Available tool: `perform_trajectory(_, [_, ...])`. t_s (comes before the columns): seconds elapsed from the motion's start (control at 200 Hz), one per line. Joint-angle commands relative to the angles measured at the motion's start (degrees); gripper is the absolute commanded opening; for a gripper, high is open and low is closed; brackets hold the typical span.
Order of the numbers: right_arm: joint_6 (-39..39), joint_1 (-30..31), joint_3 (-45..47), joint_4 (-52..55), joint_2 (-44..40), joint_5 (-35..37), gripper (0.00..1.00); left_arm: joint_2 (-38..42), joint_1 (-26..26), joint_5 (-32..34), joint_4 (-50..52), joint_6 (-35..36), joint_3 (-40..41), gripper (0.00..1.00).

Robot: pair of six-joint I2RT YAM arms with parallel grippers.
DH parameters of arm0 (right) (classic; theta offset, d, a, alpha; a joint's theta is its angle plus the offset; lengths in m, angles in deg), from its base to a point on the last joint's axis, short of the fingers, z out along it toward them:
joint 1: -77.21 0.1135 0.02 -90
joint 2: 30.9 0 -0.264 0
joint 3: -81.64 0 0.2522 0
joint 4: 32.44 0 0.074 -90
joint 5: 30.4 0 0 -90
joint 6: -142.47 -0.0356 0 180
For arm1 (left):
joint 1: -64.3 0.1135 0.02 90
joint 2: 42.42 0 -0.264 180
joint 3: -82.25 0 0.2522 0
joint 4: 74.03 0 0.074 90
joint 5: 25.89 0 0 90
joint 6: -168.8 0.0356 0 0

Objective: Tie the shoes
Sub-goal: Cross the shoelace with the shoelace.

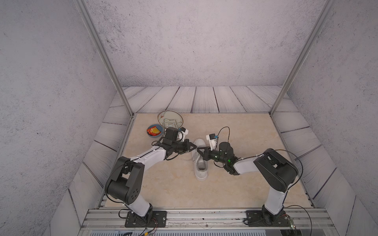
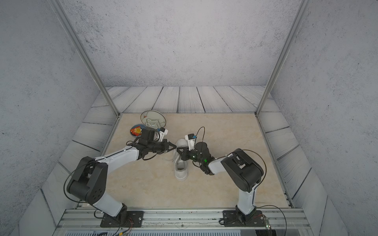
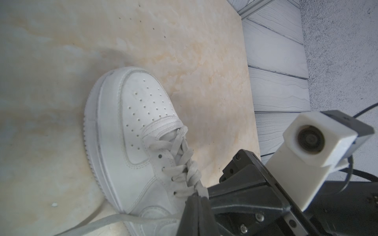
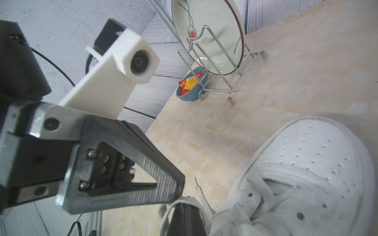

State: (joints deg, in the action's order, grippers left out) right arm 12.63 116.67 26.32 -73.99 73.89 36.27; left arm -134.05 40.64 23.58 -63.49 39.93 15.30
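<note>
Sneaker (image 1: pixel 199 163): white, upright mid-bench (image 1: pixel 163 190), toe towards the back wall.
Left fingers (image 3: pixel 192 216): shut tight, pinching a lace (image 3: pixel 201 191) above the eyelets.
Right fingers (image 4: pixel 185 220): closed just beside the left pair, lace looped round their tip.
Far corner: plate (image 4: pixel 206 24) in wire rack (image 4: pixel 231 87), blue bowl (image 4: pixel 190 97) alongside.

Both top views look down from high over the near edge toward the far wall (image 1: pixel 194 40), taking in the whole table (image 1: pixel 235 130) from well off. My left wrist camera (image 4: pixel 135 61) sits close over the shoe (image 3: pixel 131 130) and its laces (image 3: pixel 184 163), facing the far right corner. My right wrist camera (image 3: pixel 311 141), equally near, faces far left toward the plate (image 4: pixel 214 20) and bowl (image 4: pixel 190 95). Each wrist view catches the other's camera; all four share the shoe.
</note>
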Motion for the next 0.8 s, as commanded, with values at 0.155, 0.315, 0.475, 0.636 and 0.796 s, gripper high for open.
perform_trajectory(0.155, [3.1,0.3,2.8,0.2,-3.0,2.5,0.21,2.7,-0.2,-0.9,1.3,1.0,-0.3,0.00])
perform_trajectory(0.315, [5.5,0.3,4.0,3.1,-6.3,3.6,0.33,2.8,-0.2,-0.3,1.2,0.9,-0.2,0.00])
perform_trajectory(0.475, [8.9,0.3,5.1,7.8,-10.8,5.1,0.38,3.1,-0.2,0.9,0.9,-0.5,-0.5,0.00])
perform_trajectory(0.636, [12.9,0.3,6.1,14.7,-16.3,7.4,0.45,3.7,-0.3,2.2,1.4,-2.7,-1.1,0.00])
perform_trajectory(0.796, [15.6,0.3,5.4,20.4,-19.9,8.2,0.52,3.8,-0.5,2.4,1.6,-3.4,-1.2,0.00])
